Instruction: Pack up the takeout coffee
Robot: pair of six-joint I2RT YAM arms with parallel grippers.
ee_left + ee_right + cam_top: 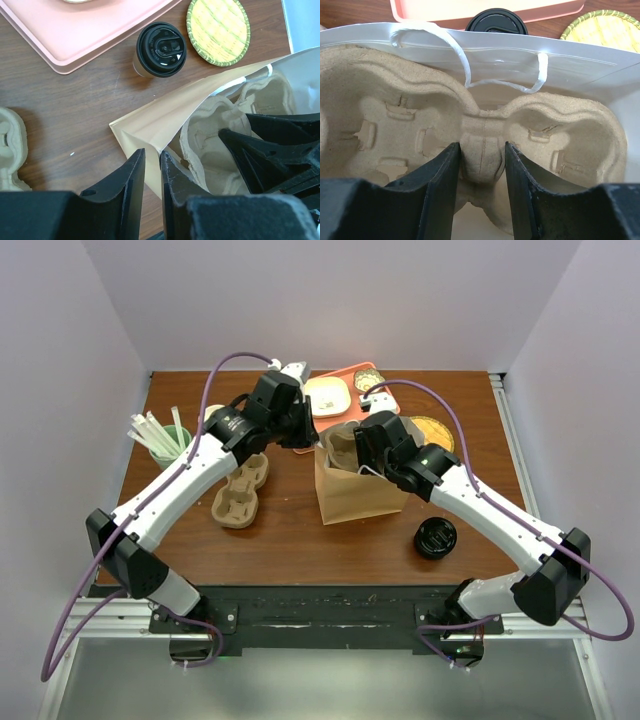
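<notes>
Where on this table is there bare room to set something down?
Bare wood: in front of the brown paper bag, between the pulp cup carrier and the black lid. Crowded behind it: pink tray, takeout coffee, woven coaster, with left fingers on its rim and right fingers holding a second carrier inside.

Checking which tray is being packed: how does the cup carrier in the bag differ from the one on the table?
The bag carrier stands partly inside the bag; the table carrier lies flat on the table. The right gripper pinches the bag carrier's middle ridge; the table carrier lies ungripped. Both are empty brown pulp with two cup wells.
</notes>
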